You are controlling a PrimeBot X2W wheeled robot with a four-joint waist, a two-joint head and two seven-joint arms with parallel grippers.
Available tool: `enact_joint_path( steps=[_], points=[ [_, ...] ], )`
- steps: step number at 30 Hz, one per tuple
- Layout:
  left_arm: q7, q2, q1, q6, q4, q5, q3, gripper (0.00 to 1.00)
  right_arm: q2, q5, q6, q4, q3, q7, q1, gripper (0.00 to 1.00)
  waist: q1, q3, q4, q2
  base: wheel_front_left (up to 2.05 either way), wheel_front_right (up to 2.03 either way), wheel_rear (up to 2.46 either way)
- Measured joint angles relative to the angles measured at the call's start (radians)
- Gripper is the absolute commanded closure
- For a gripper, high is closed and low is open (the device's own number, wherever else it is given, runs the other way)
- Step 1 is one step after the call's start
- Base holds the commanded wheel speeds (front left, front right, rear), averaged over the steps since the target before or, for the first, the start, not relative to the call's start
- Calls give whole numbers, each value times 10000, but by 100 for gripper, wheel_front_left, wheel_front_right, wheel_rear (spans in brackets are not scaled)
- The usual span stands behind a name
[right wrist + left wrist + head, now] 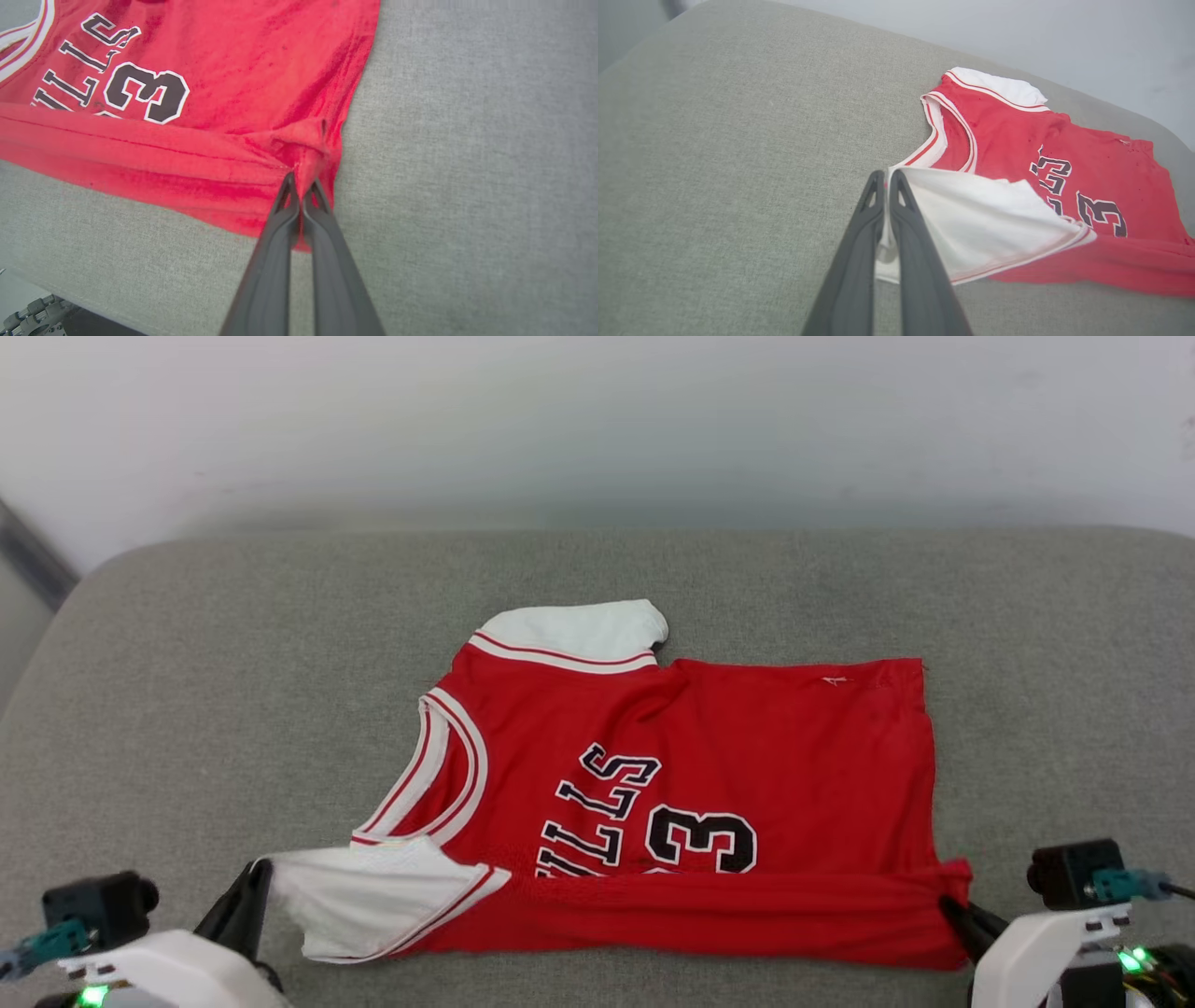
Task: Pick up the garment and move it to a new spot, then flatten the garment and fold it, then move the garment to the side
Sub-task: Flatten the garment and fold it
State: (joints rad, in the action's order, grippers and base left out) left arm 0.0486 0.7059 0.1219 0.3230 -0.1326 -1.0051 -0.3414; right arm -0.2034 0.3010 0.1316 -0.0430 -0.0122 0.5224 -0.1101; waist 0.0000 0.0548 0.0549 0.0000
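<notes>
The garment (pixel 747 747), a red jersey with black lettering and white sleeve ends, lies spread on the grey cushion with its near edge folded up over the print. My left gripper (pixel 254 877) is shut on the near white sleeve end (pixel 971 219); its closed tips (pixel 887 175) pinch the sleeve's corner. My right gripper (pixel 952 905) is shut on the garment's near right corner, where the red cloth (pixel 261 93) bunches around the closed tips (pixel 302 183). The far white sleeve (pixel 579 630) lies flat.
A grey cushioned surface (pixel 187 709) carries everything, with bare fabric left, right and behind the jersey. A pale wall (pixel 597 420) rises behind it. The cushion's near edge (pixel 70 284) drops off close under my right gripper.
</notes>
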Motion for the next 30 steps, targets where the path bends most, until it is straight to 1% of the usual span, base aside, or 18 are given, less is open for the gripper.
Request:
enact_joint_path(
  steps=[6,11,16,17,18,19,20,21,26,30],
  points=[
    [-199,-491,-1670,-412,805,328,-447,100,-15,-132,-6,648,-401,-25,1326,100,2,771,-44,0,0,0,0],
    [-201,-934,-2452,-855,1845,222,-594,100,13,-180,-6,1390,-669,-213,2081,100,2,1401,-114,0,0,0,0],
    [-234,-1273,-3001,-1358,2874,119,-794,100,50,-155,-2,2107,-775,-617,2429,100,2,1837,-168,0,0,0,0],
    [-286,-1344,-3091,-1471,3070,71,-846,100,63,-144,0,2253,-773,-708,2477,84,2,1871,-171,0,0,0,0],
    [-303,-1406,-3155,-1574,3252,56,-915,100,82,-130,0,2414,-784,-754,2520,71,2,1885,-173,0,0,0,0],
    [-383,-1446,-3214,-1682,3432,48,-991,100,109,-63,2,2566,-771,-813,2561,11,2,1879,-175,0,0,0,0],
    [-385,-1496,-3266,-1756,3597,48,-1035,75,127,12,2,2690,-786,-849,2602,0,2,1861,-179,0,0,0,0],
    [-412,-1580,-3406,-1956,3983,-23,-1104,0,153,94,8,2899,-907,-1204,2673,0,1,1754,-212,0,0,0,0],
    [-278,-1544,-3515,-2029,4270,6,-1066,0,230,184,-4,3049,-738,-2399,2640,0,1,1408,-309,0,0,0,0],
    [-295,-1252,-3515,-2002,4255,23,-966,0,290,169,-8,2778,-709,-3480,2616,0,1,1082,-446,0,0,0,0]
  ],
)
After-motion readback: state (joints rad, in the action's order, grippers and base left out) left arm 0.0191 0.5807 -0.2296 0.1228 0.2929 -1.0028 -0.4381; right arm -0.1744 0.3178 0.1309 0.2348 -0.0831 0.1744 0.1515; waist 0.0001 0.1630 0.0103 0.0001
